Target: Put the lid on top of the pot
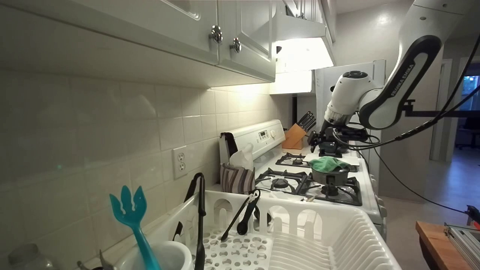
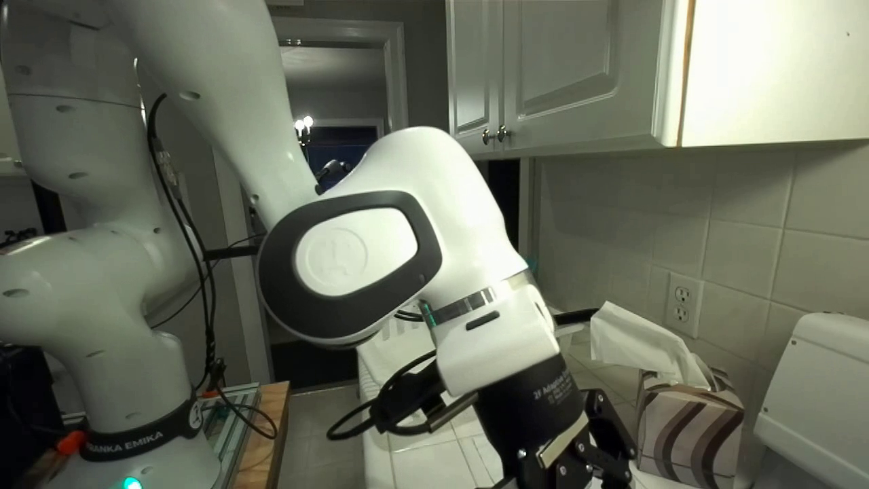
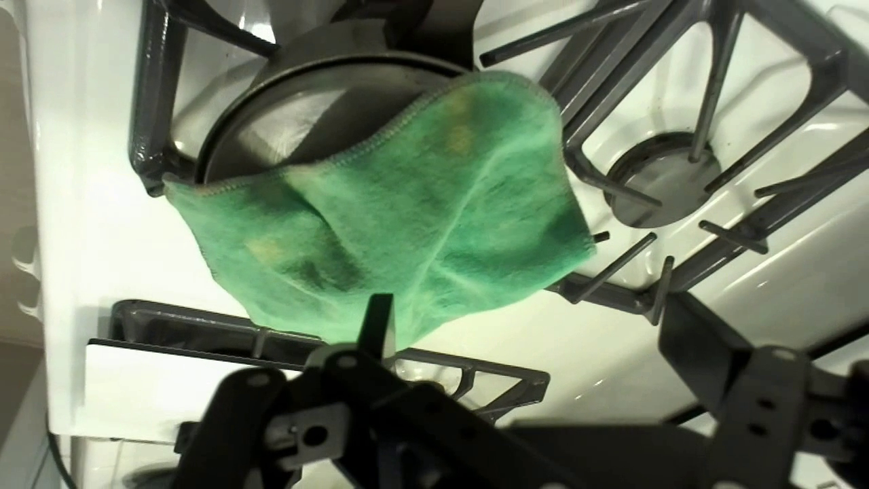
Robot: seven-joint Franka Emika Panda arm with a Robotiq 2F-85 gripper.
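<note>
Below me I have a glossy white gas stovetop [image 3: 88, 238], bearing black metal grates [image 3: 155, 102] and a round grey burner cap [image 3: 669, 180]. A low, dark grey metal pot [image 1: 318, 178] sits on one grate near the front edge; a flat white panel [image 3: 163, 390] covers part of the next.
</note>
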